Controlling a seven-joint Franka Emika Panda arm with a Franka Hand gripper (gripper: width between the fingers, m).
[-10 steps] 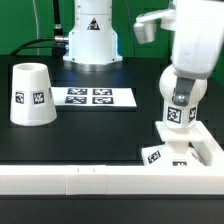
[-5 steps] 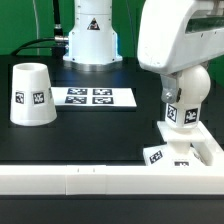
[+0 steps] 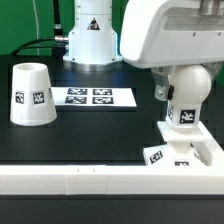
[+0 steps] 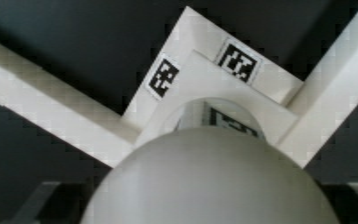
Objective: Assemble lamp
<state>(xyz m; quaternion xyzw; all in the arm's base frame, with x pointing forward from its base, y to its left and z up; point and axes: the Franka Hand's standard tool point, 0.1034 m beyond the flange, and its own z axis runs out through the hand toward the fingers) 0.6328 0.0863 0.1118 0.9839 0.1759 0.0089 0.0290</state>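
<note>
The round necked bulb (image 3: pixel 185 100) stands upright on the low square base (image 3: pixel 196 148) at the exterior view's right. My gripper (image 3: pixel 182 86) comes down from above and is shut on the bulb's round top; a dark fingertip (image 3: pixel 160 92) shows at its side. In the wrist view the bulb (image 4: pixel 202 175) fills the space between the two dark fingers of the gripper (image 4: pixel 197 208), with the tagged base (image 4: pixel 202 62) beneath. The cup-like conical shade (image 3: pixel 30 95) stands mouth down at the exterior view's left, apart from the gripper.
The marker board (image 3: pixel 92 97) lies between the shade and the base. A long white rail (image 3: pixel 90 181) runs along the front edge, touching the base, and shows in the wrist view (image 4: pixel 34 85). The arm's pedestal (image 3: pixel 92 35) stands at the back.
The arm's wrist has swung over the bulb toward the exterior view's left and now hides more of the scene. The bulb's tags have turned to the left. The shade has not moved.
</note>
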